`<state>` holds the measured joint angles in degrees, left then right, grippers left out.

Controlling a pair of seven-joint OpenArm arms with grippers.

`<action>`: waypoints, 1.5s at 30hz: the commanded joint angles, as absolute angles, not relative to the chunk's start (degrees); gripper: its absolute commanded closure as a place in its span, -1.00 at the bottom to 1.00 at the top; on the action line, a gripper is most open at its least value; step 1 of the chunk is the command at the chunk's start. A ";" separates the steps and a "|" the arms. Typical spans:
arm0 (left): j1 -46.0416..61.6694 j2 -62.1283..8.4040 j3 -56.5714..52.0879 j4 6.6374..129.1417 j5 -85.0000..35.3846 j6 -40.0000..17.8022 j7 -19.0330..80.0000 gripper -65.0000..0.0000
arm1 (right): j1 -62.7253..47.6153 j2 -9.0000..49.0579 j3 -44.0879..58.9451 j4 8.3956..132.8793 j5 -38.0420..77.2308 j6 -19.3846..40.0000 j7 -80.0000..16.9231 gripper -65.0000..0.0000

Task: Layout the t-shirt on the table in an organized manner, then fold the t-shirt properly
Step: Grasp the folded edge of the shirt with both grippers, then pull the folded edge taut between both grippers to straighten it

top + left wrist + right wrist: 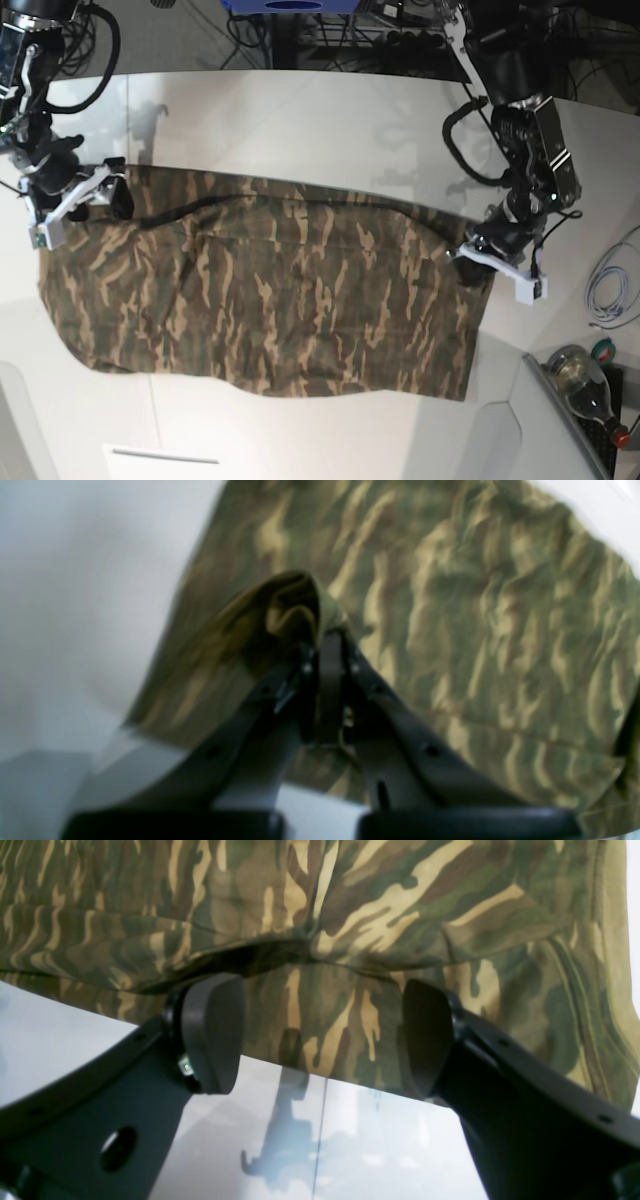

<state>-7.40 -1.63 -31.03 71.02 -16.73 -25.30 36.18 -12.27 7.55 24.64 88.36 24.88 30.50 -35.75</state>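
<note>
Two grippers work the t-shirt (pixel 270 290) spread across the table (pixel 300 120): the left gripper (pixel 327 645) pinches a bunched fold at one edge; the right gripper (pixel 322 1035), jaws apart, straddles the opposite edge.

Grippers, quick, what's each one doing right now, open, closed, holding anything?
Left gripper: closed, pinching a bunched fold of the t-shirt.
Right gripper: open, jaws spread over the t-shirt's edge, holding nothing.

Black cables (pixel 330 35) are tangling across the dark area behind the far edge, beside a blue object (pixel 290 5) at the top. A white cable (pixel 610 285) is coiling at the right, and 1 glass bottle (pixel 585 385) is lying below it, catching light.
</note>
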 commanded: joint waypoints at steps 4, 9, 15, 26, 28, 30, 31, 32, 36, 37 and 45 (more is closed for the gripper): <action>-13.76 -2.07 -31.08 63.69 -17.27 -25.27 35.12 1.00 | -11.91 8.22 24.84 89.19 25.71 30.81 -34.51 -0.42; -17.45 -1.98 -31.16 56.75 -17.89 -20.18 34.77 0.90 | -12.00 8.22 24.84 89.19 25.71 30.81 -34.51 -0.42; -17.45 -0.31 -31.25 56.84 -17.98 -19.56 29.67 -0.26 | -12.26 8.31 24.84 89.27 25.71 30.81 -34.51 -0.42; 3.82 -3.03 -31.69 73.45 -26.77 -19.56 15.25 -0.45 | -14.99 7.96 24.92 90.33 25.80 30.81 -34.24 -0.42; 5.32 -4.00 -31.60 70.55 -26.68 -19.56 12.44 -0.45 | -14.99 7.43 25.10 90.33 25.80 30.81 -34.24 -0.42; 5.41 -5.32 -31.52 67.56 -26.68 -19.56 11.03 -0.45 | -14.99 7.25 25.01 90.42 25.80 30.81 -34.24 -0.42; 5.32 -5.49 -31.69 65.89 -26.68 -19.56 10.59 -0.45 | -14.99 6.99 25.01 90.42 25.80 30.81 -34.24 -0.42; 4.70 -5.58 -31.69 64.48 -26.68 -19.56 9.98 -0.45 | -14.99 6.99 25.10 90.42 25.80 30.81 -34.24 -0.42; 1.54 -6.73 -31.25 58.77 -26.68 -19.56 8.66 -0.45 | -15.43 4.88 26.86 90.42 25.80 30.81 -34.15 -0.42; 0.57 -6.73 -31.16 57.89 -26.51 -19.56 8.66 -0.45 | -15.52 4.00 28.00 90.42 25.80 30.81 -34.15 -0.42; -3.82 -6.20 -31.08 52.62 -26.33 -19.65 8.66 -0.44 | -14.55 -2.15 43.03 90.42 26.95 39.16 -34.42 -0.42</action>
